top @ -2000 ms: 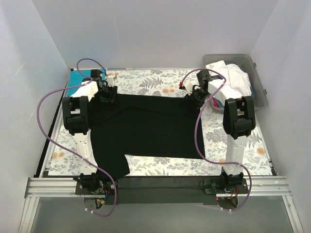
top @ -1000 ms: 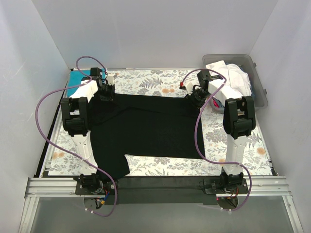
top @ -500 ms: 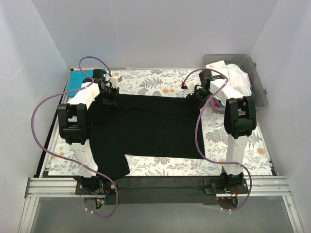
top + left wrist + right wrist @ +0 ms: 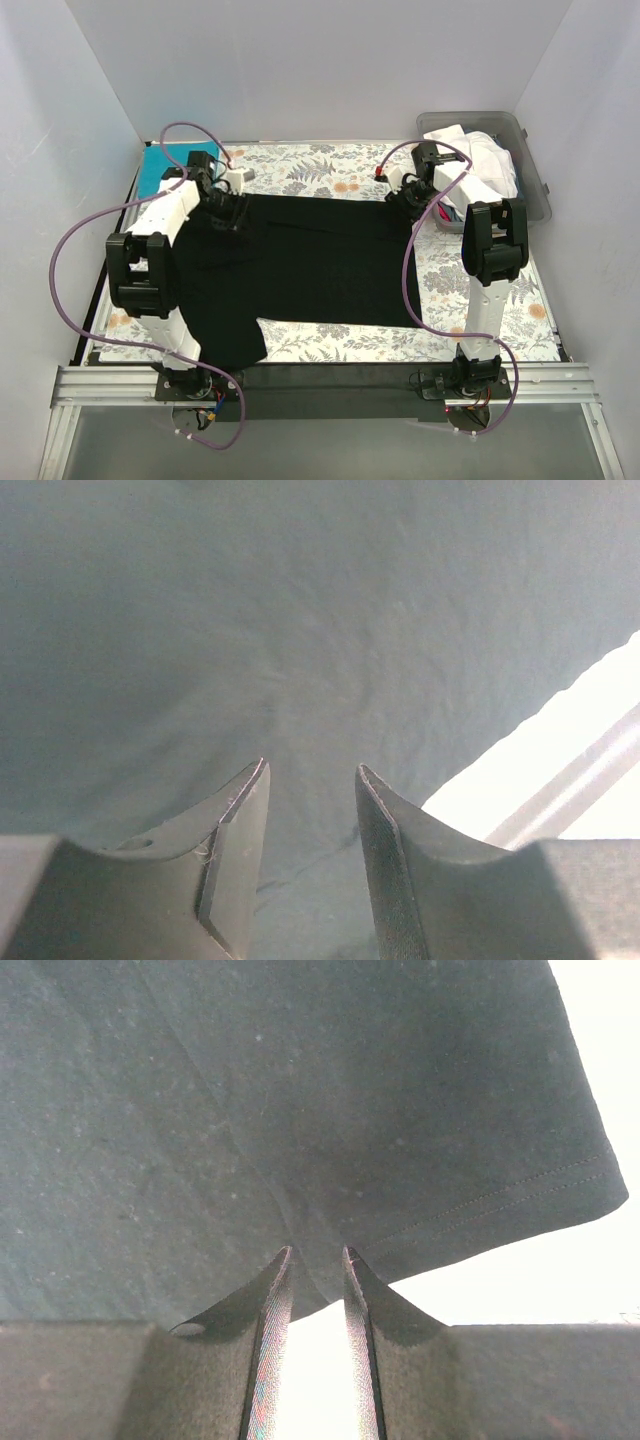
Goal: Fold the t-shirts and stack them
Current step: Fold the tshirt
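Note:
The black t-shirt (image 4: 310, 265) lies spread flat on the floral table cloth (image 4: 320, 165). My left gripper (image 4: 234, 208) is raised over the shirt's far left part; in the left wrist view (image 4: 310, 775) its jaws stand apart with black cloth (image 4: 300, 610) under them. My right gripper (image 4: 406, 200) is at the shirt's far right corner; in the right wrist view (image 4: 316, 1252) its jaws are close together with the shirt's edge (image 4: 300, 1090) beneath the tips. The teal-blue shirt (image 4: 158, 165) lies at the far left. The white shirt (image 4: 487, 160) sits in the tub.
The clear grey tub (image 4: 538, 200) stands at the far right corner, just right of my right arm. White walls close in the table on three sides. A metal rail runs along the near edge.
My left arm has swung inward and its gripper has moved from the shirt's far left corner up over the cloth. The right gripper has barely moved.

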`<state>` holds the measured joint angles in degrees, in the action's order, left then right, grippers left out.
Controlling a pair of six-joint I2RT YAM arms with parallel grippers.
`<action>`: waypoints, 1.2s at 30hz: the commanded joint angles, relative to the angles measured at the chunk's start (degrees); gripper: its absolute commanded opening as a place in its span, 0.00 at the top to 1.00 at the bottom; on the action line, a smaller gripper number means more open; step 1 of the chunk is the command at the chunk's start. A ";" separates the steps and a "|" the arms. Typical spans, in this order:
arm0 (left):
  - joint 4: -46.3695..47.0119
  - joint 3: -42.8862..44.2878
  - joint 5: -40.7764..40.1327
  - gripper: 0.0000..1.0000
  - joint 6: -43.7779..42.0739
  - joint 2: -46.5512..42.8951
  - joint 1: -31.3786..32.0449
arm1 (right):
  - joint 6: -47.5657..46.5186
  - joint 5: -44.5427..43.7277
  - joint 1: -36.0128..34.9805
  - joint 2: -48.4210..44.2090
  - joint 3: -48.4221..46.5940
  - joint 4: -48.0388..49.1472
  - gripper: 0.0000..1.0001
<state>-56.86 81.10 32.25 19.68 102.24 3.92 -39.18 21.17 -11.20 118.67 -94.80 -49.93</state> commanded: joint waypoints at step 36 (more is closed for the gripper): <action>1.40 -8.94 -11.50 0.48 11.34 -4.06 -19.66 | -3.62 -14.14 -5.23 -1.69 5.51 0.63 0.62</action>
<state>-55.79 71.18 22.48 29.91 101.10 -15.29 -42.09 7.81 -16.47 117.47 -89.23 -50.13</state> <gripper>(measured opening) 0.516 0.390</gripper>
